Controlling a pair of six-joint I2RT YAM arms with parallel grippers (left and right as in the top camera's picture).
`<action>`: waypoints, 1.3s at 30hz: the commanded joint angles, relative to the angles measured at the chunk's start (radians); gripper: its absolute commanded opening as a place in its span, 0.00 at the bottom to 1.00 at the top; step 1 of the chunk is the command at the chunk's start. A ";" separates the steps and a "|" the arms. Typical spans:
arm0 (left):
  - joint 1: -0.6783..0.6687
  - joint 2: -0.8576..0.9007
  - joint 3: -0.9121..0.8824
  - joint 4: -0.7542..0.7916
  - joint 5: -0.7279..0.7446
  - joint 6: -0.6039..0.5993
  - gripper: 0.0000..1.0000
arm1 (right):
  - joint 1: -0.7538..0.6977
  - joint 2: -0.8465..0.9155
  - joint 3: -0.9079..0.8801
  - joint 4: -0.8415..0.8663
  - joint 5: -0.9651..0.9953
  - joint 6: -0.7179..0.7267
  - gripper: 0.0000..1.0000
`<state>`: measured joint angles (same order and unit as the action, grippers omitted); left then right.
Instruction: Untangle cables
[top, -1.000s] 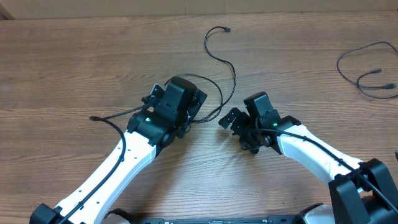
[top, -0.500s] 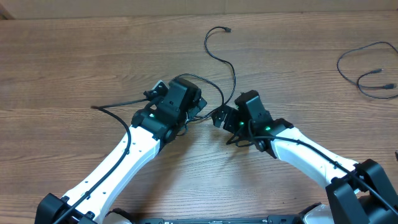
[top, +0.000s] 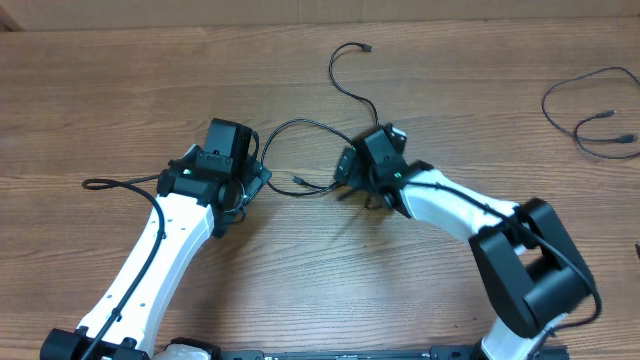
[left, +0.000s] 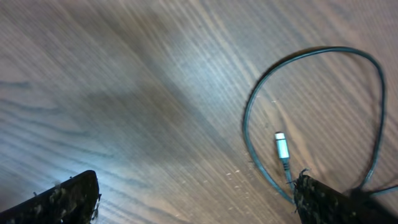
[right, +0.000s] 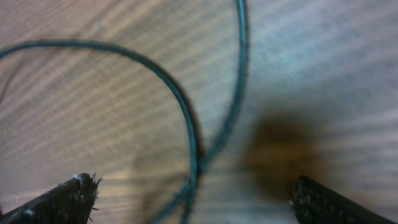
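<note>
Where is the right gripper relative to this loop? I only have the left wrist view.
Observer: Overhead, the right gripper sits at the loop's far end, facing the left gripper.
Operator: Holding anything?
Observer: No. Its wrist view shows two strands of the centre cable crossing between open jaws, ungripped.
Operator: The other cable?
Observer: The second cable lies alone at far right overhead, away from both arms.

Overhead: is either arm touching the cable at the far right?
No, that cable lies alone near the right edge, with bare table between it and the right arm.
</note>
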<state>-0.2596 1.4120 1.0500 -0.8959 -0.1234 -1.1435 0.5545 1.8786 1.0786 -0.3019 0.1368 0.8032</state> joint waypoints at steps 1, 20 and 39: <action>0.005 -0.019 0.013 -0.016 0.009 0.022 0.99 | 0.025 0.051 0.083 -0.039 0.065 0.035 0.96; 0.004 -0.019 0.013 -0.018 0.009 0.022 1.00 | -0.014 0.133 0.119 -0.243 -0.086 -0.080 0.04; 0.004 -0.019 0.013 -0.018 0.009 0.022 1.00 | -0.722 0.019 0.368 -0.093 -0.026 -0.659 0.04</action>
<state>-0.2592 1.4120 1.0500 -0.9134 -0.1162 -1.1408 -0.1375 1.8980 1.4357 -0.4595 0.1368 0.2234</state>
